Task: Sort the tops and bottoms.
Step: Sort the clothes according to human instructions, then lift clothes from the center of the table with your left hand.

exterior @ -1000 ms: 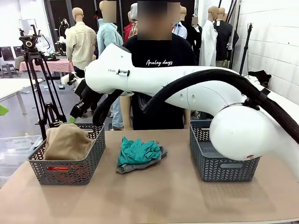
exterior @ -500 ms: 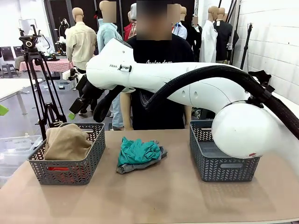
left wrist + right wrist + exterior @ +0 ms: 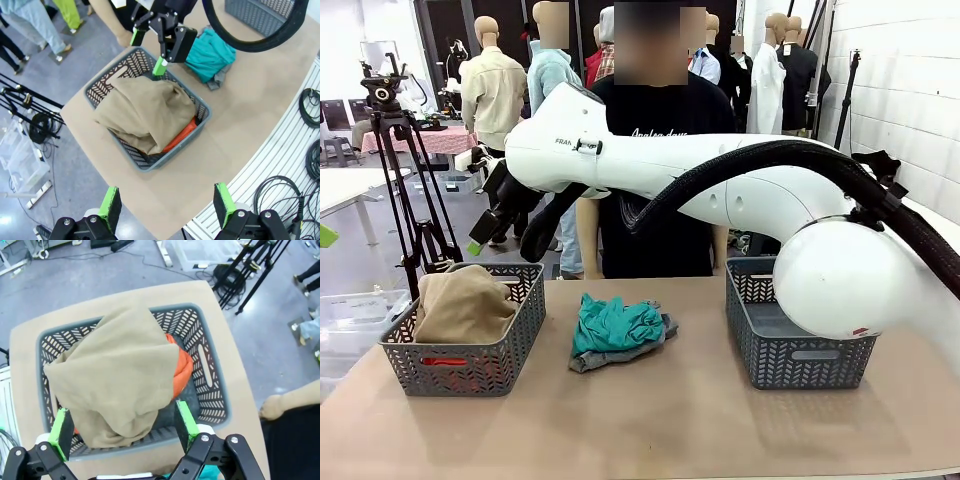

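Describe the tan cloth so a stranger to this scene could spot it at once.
On the brown table, find the grey mesh basket at the robot's left end. The tan cloth is heaped in it, bulging above the rim. It covers an orange-red garment, while the teal garment lies loose on the tabletop.

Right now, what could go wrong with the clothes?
The tan garment is heaped high in the left basket and hangs over its rim, so it might slide out. The teal garment lies bunched on the grey garment, so one grab could lift both into the same basket. The right end effector hangs open above the tan heap; swinging back low, it might snag it.
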You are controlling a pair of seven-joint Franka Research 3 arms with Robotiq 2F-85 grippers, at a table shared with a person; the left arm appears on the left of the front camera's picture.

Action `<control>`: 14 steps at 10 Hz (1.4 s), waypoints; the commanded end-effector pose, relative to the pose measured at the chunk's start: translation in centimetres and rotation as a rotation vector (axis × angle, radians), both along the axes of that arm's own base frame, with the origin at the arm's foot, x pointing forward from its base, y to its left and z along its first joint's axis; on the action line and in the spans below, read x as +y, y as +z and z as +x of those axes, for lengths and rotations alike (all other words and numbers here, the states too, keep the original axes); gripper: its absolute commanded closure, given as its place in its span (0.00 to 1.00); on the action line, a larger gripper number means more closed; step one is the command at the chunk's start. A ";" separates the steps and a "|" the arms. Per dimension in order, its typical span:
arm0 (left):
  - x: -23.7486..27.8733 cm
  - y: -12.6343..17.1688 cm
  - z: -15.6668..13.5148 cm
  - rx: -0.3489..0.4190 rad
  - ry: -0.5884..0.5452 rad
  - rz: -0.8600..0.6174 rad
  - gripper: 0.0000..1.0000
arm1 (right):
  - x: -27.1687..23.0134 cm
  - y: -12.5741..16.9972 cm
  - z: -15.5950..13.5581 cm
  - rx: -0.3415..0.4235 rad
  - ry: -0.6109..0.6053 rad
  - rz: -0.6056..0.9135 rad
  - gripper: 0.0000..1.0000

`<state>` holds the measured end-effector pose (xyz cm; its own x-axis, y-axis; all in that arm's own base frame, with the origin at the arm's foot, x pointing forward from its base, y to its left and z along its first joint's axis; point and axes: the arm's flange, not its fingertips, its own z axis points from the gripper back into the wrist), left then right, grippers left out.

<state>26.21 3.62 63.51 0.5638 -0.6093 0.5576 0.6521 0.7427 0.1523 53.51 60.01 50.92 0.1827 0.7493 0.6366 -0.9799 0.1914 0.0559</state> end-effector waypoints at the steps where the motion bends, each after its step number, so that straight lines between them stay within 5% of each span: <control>1: 0.0 0.1 0.1 -0.001 -0.001 0.004 0.04 | 0.0 0.1 -0.1 -0.001 0.001 0.000 0.00; 14: 0.0 0.1 0.1 -0.001 -0.001 0.004 0.04 | 0.0 0.1 -0.1 -0.001 0.001 0.000 0.00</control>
<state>26.21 3.62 63.51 0.5638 -0.6093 0.5576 0.6521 0.7427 0.1523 53.51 60.01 50.92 0.1827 0.7493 0.6366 -0.9799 0.1914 0.0559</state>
